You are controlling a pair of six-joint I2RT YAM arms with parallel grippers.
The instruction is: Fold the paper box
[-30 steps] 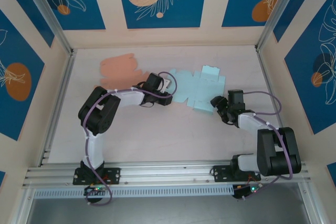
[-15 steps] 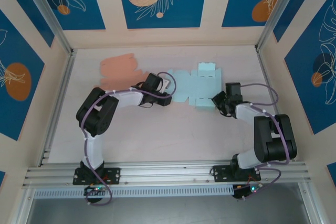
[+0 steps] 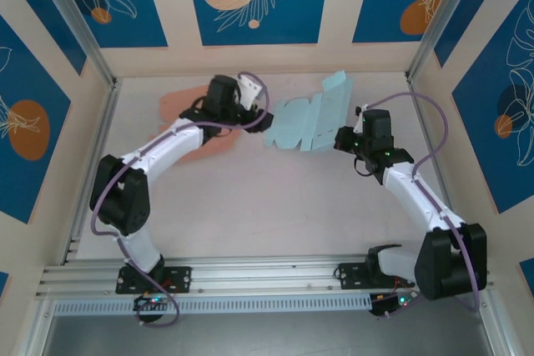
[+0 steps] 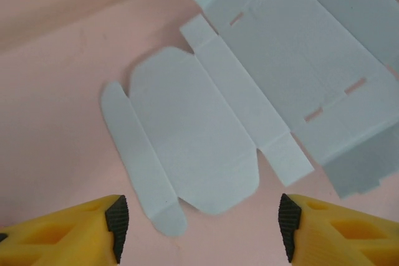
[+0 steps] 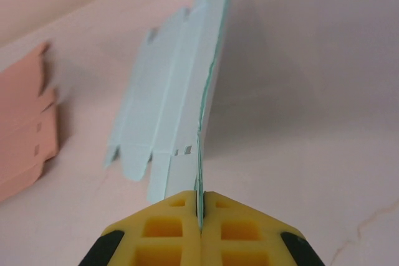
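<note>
Blue paper box (image 3: 304, 122): 1; orange sheet (image 3: 173, 107): 1.

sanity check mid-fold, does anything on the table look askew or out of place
The blue box blank is tilted: its right-hand panel stands up off the table, pinched edge-on in the shut right gripper, while its left flaps lie flat. No tears visible.

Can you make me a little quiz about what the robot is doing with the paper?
1. True or false: the right end effector is shut on an edge of the blue paper box.
2. Which one is open? A) the left end effector B) the right one C) both
3. Fill in: the other flat paper sheet on the table is coloured ____.
Key: 1 true; 2 A; 3 orange.
</note>
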